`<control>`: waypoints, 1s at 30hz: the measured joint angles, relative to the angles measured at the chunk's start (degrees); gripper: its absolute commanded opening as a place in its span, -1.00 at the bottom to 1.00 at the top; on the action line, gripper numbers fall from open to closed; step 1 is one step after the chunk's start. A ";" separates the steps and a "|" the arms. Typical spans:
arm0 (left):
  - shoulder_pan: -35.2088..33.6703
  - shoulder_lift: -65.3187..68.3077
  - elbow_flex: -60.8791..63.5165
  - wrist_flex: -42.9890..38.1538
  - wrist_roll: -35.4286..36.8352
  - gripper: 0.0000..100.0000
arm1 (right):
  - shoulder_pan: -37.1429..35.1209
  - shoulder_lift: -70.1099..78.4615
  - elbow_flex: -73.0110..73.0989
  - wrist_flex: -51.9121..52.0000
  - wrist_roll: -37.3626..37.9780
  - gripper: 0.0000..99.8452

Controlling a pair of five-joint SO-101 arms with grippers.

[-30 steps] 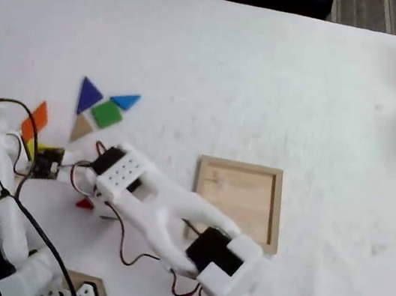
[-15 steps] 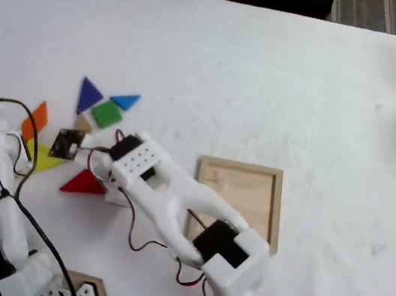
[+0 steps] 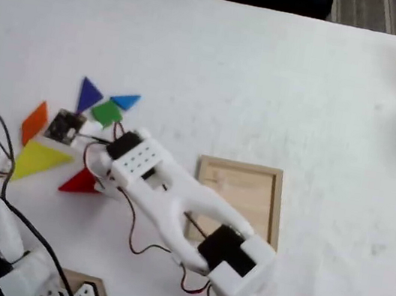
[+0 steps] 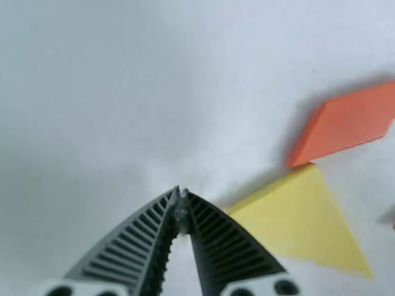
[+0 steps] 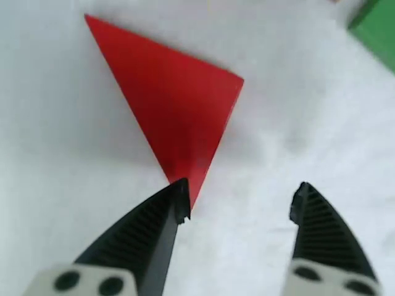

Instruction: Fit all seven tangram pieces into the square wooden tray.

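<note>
On the white tabletop (image 3: 271, 77) the square wooden tray (image 3: 278, 207) sits well apart from the loose pieces. My right gripper (image 5: 241, 200) hangs spread open, one finger at a corner of the flat red triangle (image 5: 173, 111). Closing from here, I judge, could skid it away rather than pinch it. My left gripper (image 4: 179, 196) is pinched closed on nothing beside the yellow triangle (image 4: 296, 228), which a nudge could shift.

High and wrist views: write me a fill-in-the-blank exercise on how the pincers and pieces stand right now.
1. The right pincer, by the red triangle, is ___.
2. The left pincer is ___.
3. The red triangle lies ___ the wooden tray.
4. Next to the yellow triangle lies the ___ piece.
Missing words: open; shut; outside; orange.
</note>
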 measured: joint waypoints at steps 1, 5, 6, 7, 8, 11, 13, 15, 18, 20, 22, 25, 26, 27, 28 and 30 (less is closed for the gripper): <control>-0.44 0.00 -0.18 0.00 0.44 -0.95 | -0.53 0.00 0.00 -1.32 -0.18 -0.45; -1.32 0.00 -0.26 0.00 0.88 -0.95 | -3.52 0.18 -0.26 -6.68 -0.26 -0.45; -2.02 0.00 -0.26 -0.53 1.05 -0.95 | -4.40 0.97 -1.23 -7.21 0.00 -0.45; -2.81 0.00 -0.26 -0.79 1.05 -0.95 | -5.19 2.02 -2.20 -7.30 1.14 -0.45; -3.16 0.00 -0.26 -1.05 1.14 -0.95 | -5.89 3.34 -3.69 -7.12 2.64 -0.45; -3.34 0.00 -0.26 -1.05 1.23 -0.95 | -7.21 8.53 -9.14 -2.02 8.44 -0.32; -3.34 0.00 -0.26 -1.05 1.23 -0.95 | -7.21 11.87 -13.54 2.99 12.31 -0.15; -3.34 0.00 -0.26 -1.05 1.23 -0.95 | -7.12 14.68 -17.58 8.09 15.30 0.00; -3.34 0.00 -0.26 -1.05 1.23 -0.95 | -7.21 18.11 -23.03 12.66 18.29 0.07; -3.34 0.00 -0.26 -1.05 1.23 -0.95 | -7.21 19.96 -25.93 13.45 18.99 0.06; -3.43 0.00 -0.26 -1.05 1.23 -0.95 | -7.21 22.51 -28.66 13.54 18.99 0.03; -3.43 0.00 -0.26 -1.05 1.23 -0.95 | -7.12 25.85 -32.35 13.71 16.26 -0.03; -3.34 0.00 -0.26 -1.23 1.23 -0.95 | -7.12 26.73 -34.02 14.24 15.30 -0.06; -2.99 0.00 -0.26 -1.32 1.23 -0.95 | -6.77 27.52 -35.60 14.95 14.24 -0.09; -2.90 0.09 -0.26 -1.67 1.32 -0.95 | -6.42 28.22 -36.84 15.21 13.27 -0.12; -2.90 0.09 -0.26 -1.76 1.41 -0.95 | -6.07 29.63 -38.86 15.38 11.96 -0.18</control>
